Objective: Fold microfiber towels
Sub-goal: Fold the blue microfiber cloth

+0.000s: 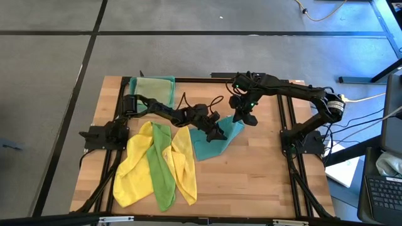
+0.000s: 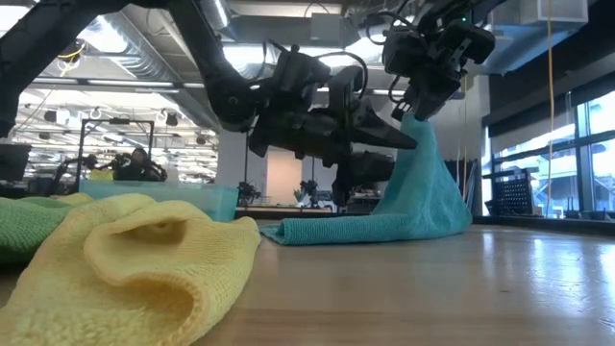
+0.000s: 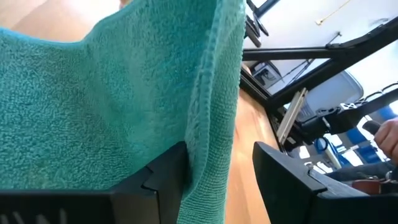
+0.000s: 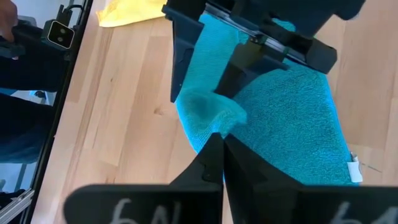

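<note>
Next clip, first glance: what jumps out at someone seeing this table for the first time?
The teal towel at mid-table, pulled up into a tent: the right gripper is shut on its peak, and the left gripper stands open around a hanging edge. On the left arm's side lie two yellow towels with a bright green towel between them, unfolded.

Teal towel (image 3: 112,93) runs off the left wrist view's edges; its outline unreadable there. In the high view, left gripper (image 1: 220,133) covers the towel's 10 o'clock part. Person's hand (image 3: 388,137) cut off, blurred.
</note>
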Tool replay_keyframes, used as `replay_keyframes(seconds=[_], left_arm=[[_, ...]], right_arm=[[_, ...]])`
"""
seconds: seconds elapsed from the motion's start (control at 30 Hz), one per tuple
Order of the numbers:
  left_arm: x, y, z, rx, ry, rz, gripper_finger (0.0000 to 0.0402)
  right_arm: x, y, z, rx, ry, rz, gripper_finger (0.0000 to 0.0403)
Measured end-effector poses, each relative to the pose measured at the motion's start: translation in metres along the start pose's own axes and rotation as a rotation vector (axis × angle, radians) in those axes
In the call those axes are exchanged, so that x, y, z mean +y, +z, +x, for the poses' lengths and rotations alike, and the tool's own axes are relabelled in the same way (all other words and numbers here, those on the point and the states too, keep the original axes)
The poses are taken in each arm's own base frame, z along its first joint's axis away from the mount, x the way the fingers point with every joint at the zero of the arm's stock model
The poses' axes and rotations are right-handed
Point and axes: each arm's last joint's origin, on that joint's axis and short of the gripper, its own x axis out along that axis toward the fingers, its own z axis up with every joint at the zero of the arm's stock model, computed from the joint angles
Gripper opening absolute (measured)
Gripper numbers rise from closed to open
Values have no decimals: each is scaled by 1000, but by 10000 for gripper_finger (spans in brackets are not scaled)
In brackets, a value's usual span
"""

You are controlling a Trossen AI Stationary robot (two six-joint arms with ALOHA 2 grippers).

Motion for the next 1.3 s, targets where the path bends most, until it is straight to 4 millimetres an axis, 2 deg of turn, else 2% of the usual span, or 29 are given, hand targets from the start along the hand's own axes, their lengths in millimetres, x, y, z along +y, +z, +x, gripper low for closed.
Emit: replay_keyframes(seconds=[0.5, 0.7, 1.3], left_arm=[[6, -15, 0, 149, 39, -27, 177], [8, -20, -1, 212, 37, -65, 177], [9, -27, -5, 322, 34, -141, 177]], right_arm=[[3, -1, -4, -1, -4, 4, 3], [6, -2, -10, 16, -80, -13, 6], [4, -4, -14, 21, -113, -6, 5]])
